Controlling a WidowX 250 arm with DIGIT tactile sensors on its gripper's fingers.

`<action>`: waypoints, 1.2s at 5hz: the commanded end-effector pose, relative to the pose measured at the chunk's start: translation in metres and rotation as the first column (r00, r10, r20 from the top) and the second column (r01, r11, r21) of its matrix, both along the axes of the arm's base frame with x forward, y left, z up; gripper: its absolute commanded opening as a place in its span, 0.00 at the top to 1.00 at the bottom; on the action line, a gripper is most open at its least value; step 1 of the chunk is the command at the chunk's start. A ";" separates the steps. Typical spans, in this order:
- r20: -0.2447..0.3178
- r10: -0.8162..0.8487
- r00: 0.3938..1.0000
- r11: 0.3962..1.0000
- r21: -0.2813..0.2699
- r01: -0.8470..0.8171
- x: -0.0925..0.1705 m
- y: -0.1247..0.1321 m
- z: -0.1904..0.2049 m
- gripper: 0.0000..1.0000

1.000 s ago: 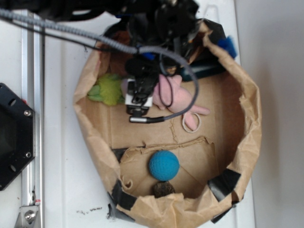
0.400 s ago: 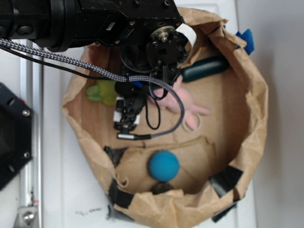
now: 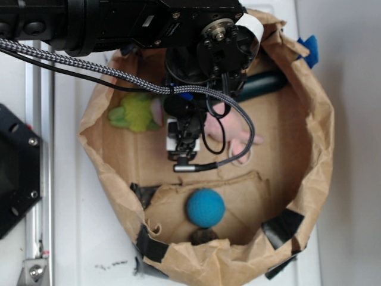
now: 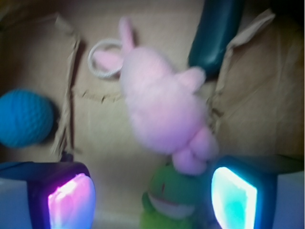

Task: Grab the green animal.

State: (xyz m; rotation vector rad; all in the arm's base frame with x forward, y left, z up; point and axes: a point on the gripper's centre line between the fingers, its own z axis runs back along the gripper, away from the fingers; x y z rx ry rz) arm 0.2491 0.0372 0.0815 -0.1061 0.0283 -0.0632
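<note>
The green animal (image 3: pixel 138 113) lies at the left inside a brown paper bag (image 3: pixel 318 149), its head touching the pink plush (image 3: pixel 229 128). My gripper (image 3: pixel 178 110) hangs over the spot where the two toys meet, mostly hidden under the arm. In the wrist view the gripper (image 4: pixel 152 200) is open. The green animal's face (image 4: pixel 174 198) sits between the lit pads, closer to the right pad (image 4: pixel 233 198) than the left pad (image 4: pixel 71 200). I cannot tell whether either pad touches it. The pink plush (image 4: pixel 162 109) lies just beyond.
A teal ball (image 3: pixel 205 207) and a brown fuzzy lump (image 3: pixel 204 237) lie at the bag's near side. A dark green cylinder (image 3: pixel 262 84) and a white ring (image 3: pixel 241 154) lie by the pink plush. A metal rail (image 3: pixel 38 149) runs along the left.
The arm swung left, then back right, and now stands over the join of the green and pink toys. The bag's rim shifted a little.
</note>
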 end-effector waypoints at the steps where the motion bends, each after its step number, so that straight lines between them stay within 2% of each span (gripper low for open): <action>1: 0.007 -0.017 1.000 0.999 0.038 0.016 -0.018 -0.009 -0.007 0.00; 2: 0.001 -0.020 1.000 1.000 0.008 0.020 -0.034 -0.001 -0.006 0.00; 4: 0.010 -0.011 1.000 0.998 0.059 0.011 -0.048 -0.005 -0.005 0.00; 6: 0.026 -0.007 1.000 0.989 0.150 0.003 -0.051 -0.002 -0.026 0.00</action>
